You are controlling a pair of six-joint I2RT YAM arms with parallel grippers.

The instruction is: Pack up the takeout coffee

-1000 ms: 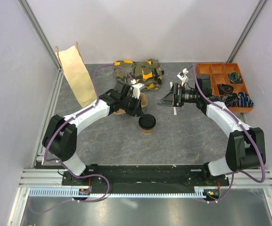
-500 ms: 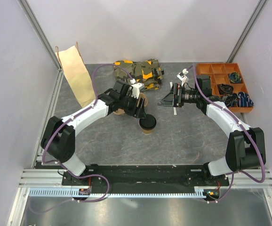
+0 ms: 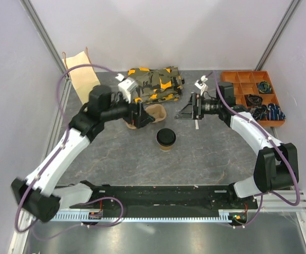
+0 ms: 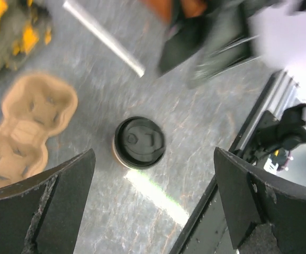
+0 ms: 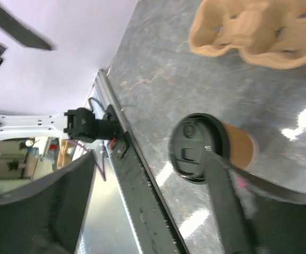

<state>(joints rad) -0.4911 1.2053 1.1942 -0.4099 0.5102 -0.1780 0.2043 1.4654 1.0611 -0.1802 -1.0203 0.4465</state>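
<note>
The takeout coffee [image 3: 165, 138] stands upright on the grey table [image 3: 206, 159], near the middle, with its black lid closed. It is near the brown pulp tray [image 3: 152, 113] but not touching it, and both holes of the tray are without a cup.

The left gripper [image 4: 154, 159] is wide apart and holds nothing. In its wrist view the cup shows between the two dark fingers [image 4: 57, 206], lower than them and not touched. In the top view the tips are hard to separate from the dark arm above the tray.

The right gripper [image 3: 189, 112] is also spread wide and holds nothing, well apart from the cup. In the right wrist view one finger crosses in front of the lid and hides a part of it (the cup is behind, not gripped).

The upper part of the left wrist view is blurred, so the things there cannot be told. The tan paper bag [image 3: 79, 74] in the far left corner is partly covered by the purple cable [image 3: 68, 79].
</note>
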